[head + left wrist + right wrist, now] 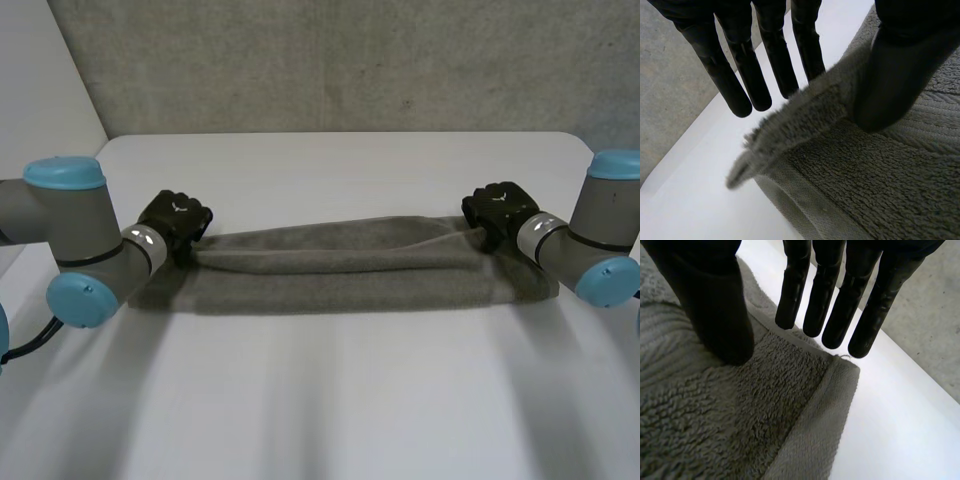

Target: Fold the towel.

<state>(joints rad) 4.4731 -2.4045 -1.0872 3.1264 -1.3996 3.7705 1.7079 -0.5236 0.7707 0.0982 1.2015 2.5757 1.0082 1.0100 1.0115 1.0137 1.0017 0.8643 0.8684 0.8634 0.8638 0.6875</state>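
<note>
Towel (340, 270) lay across the middle of the white table (330, 400) as a long, narrow grey band running from one hand to the other. It was doubled lengthwise. The lower layer sat flat and spread toward the near side, while the upper layer bunched into a soft ridge along the far side and rose slightly at both ends. Its pile was thick and looped, with a flatter woven hem along the edges.

The left hand (175, 218) was at the towel's left end, the right hand (498, 208) at its right end, and each arm reached in from its own side.

In the left wrist view, a corner of the towel (865, 185) stood up as a flap off the layer beneath. The left hand (895, 75) had its thumb set against one face of the flap. Its straight fingers (745, 75) were on the other side, the nearest one partly hidden behind the cloth, so the corner looked pinched.

In the right wrist view, the right hand (715, 300) pressed its thumb tip down on the towel (715, 415) just inside the corner. Its fingers (840, 305) were straight and side by side, with their tips over the hem and the bare table (900, 430) and no cloth caught between them and the thumb.
</note>
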